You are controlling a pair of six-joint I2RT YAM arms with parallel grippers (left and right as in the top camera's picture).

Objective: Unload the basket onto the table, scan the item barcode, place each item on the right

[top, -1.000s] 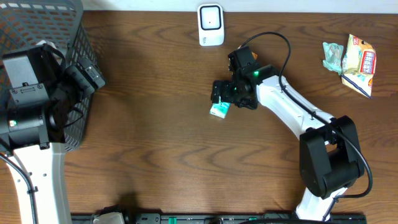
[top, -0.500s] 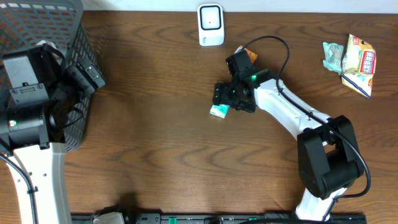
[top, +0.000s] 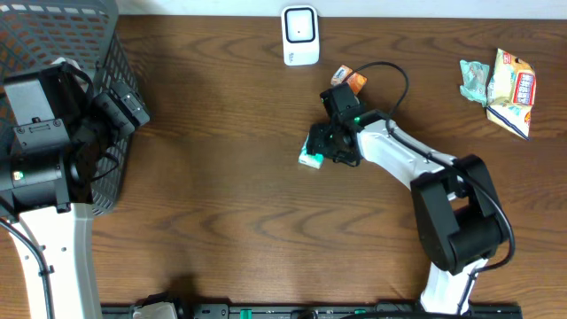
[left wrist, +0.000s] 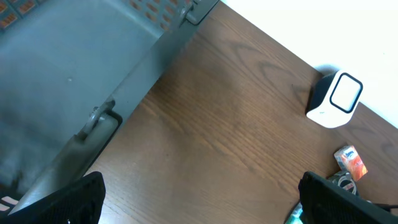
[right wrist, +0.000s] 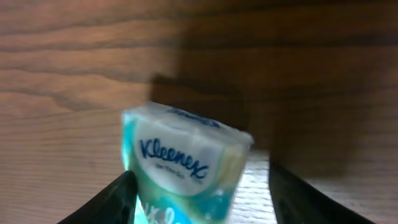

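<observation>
right hand [right wrist: 202,194] narrowed around tissue pack [right wrist: 186,163] | table [top: 221,177] open leftward

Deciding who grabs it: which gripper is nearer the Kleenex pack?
Right. The right gripper straddles the Kleenex pack mid-table, a finger on either side; the left gripper sits far away beside the grey basket.

Mock shop checkout, barcode scanner [top: 300,35], grey shopping basket [top: 113,62], packaged snacks [top: 509,84], wooden table [top: 221,195]
</observation>
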